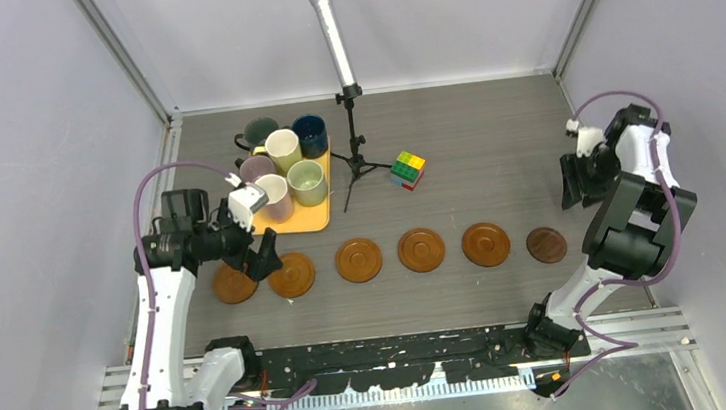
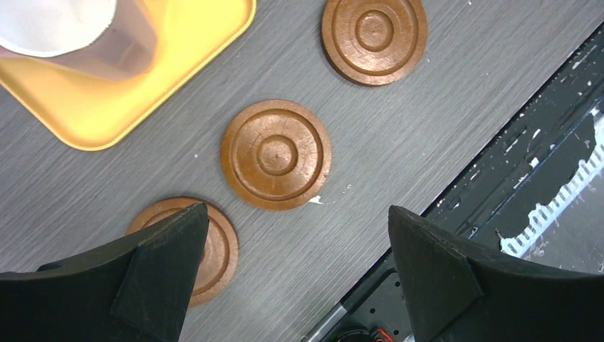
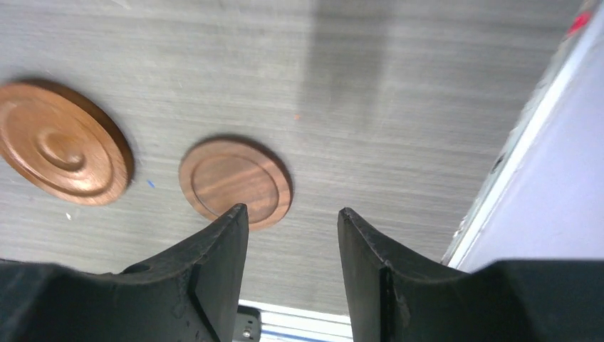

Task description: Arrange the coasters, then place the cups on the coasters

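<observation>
Left pincer [image 2: 297, 214] gaping & empty, right pincer [image 3: 292, 211] part-open & empty, so grab cups [image 1: 283, 150] (upper left) by rim wall, prob. stiff, slick, breakable.

Leftmost coaster [image 2: 222, 249] half hidden behind a black finger [image 2: 167, 263]; mug [image 2: 64, 28] cropped at top edge.

- Five coasters [image 1: 358, 261]: warm mid-brown wood, turned concentric rings.
- sixth coaster [image 1: 547, 245]: darker brown, straight grain, plain centre.
- tray [image 1: 310, 217]: orange-yellow.
- pink mug [image 1: 273, 196]: pale inside.
- mauve mug [image 1: 256, 167]; cream-yellow mug [image 1: 283, 149]; pale green mug [image 1: 306, 181]; navy mug [image 1: 309, 135]; dark grey-green mug [image 1: 259, 132]: all plain.
- cube [image 1: 408, 169]: squares of green, yellow, red and blue.
- table [image 1: 494, 142]: grey, fine streaked wood grain.
- microphone [image 1: 330, 27]: silver-grey, on a black stand [image 1: 358, 155].
- arms [image 1: 155, 325]: white and black, with purple cables [image 1: 160, 174].
</observation>
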Action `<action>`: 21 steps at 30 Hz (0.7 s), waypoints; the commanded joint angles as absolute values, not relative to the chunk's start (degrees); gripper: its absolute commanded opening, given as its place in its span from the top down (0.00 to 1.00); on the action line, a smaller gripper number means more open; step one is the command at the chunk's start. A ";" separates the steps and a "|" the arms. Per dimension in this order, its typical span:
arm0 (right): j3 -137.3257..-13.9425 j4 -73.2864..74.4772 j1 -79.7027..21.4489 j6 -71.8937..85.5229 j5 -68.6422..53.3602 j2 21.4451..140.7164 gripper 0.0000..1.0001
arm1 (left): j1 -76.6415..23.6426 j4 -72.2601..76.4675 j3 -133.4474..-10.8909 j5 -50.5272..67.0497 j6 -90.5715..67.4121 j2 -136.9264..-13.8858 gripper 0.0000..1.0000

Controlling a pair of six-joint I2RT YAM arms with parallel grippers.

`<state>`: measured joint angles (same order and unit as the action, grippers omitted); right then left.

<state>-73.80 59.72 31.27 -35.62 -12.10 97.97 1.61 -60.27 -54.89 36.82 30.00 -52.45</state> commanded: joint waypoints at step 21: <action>-73.82 70.00 10.74 -28.30 -33.13 85.35 0.32 | 10.04 -68.86 -82.98 32.34 67.41 -88.26 0.05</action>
